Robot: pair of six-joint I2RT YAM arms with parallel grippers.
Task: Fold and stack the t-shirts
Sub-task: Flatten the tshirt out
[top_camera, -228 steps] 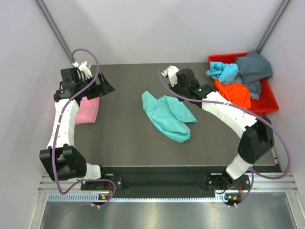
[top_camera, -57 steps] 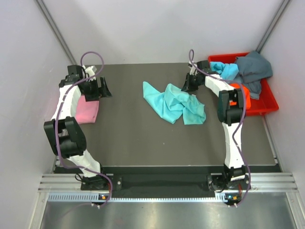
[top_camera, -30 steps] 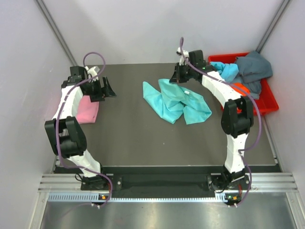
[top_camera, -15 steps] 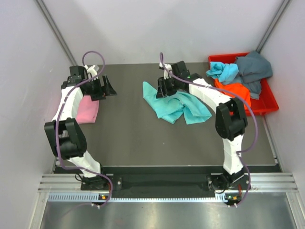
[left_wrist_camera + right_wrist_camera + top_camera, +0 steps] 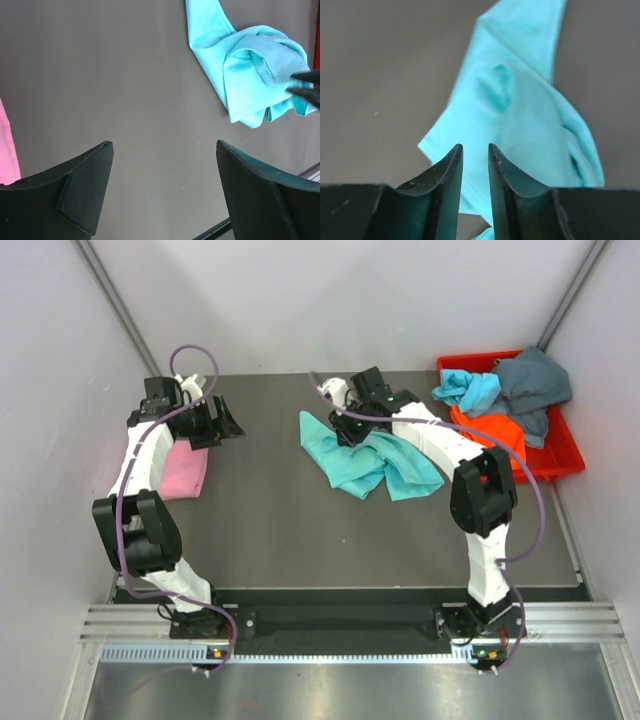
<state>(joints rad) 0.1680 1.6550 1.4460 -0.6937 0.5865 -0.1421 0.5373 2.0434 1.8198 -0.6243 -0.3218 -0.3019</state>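
A teal t-shirt [image 5: 365, 462] lies crumpled and partly folded over itself near the middle of the dark grey counter [image 5: 280, 530], with one pointed flap reaching out toward the left arm's side.

Your right hand [image 5: 474, 150] is in the air above the far part of this teal t-shirt. Its fingers stand a narrow gap apart with teal cloth right under them. From the left wrist view the two tips are in the air above the shirt, and no cloth is pinched. The right arm stretches over the shirt's right half and hides part of it from above.

Your left hand [image 5: 164, 147] hangs well to the left of the teal t-shirt, spread wide and holding nothing, with bare counter below it. A pink t-shirt [image 5: 185, 470] lies flat further left again, at the counter's left edge, partly under the left arm.

To the right of the teal t-shirt, at the counter's far right corner, sits a red bin [image 5: 563, 445]. It holds a light blue t-shirt [image 5: 468, 390], an orange t-shirt [image 5: 490, 435] and a dark grey-blue t-shirt [image 5: 535, 380], heaped together, the dark one draped over the bin's far rim.

Purple cables [image 5: 190, 355] loop up from both arms. Nothing lies between the teal t-shirt and the pink one. Pale plain walls [image 5: 330, 300] close in the counter on three sides, and a metal rail [image 5: 330, 655] runs along its near edge, where both arm bases are bolted.
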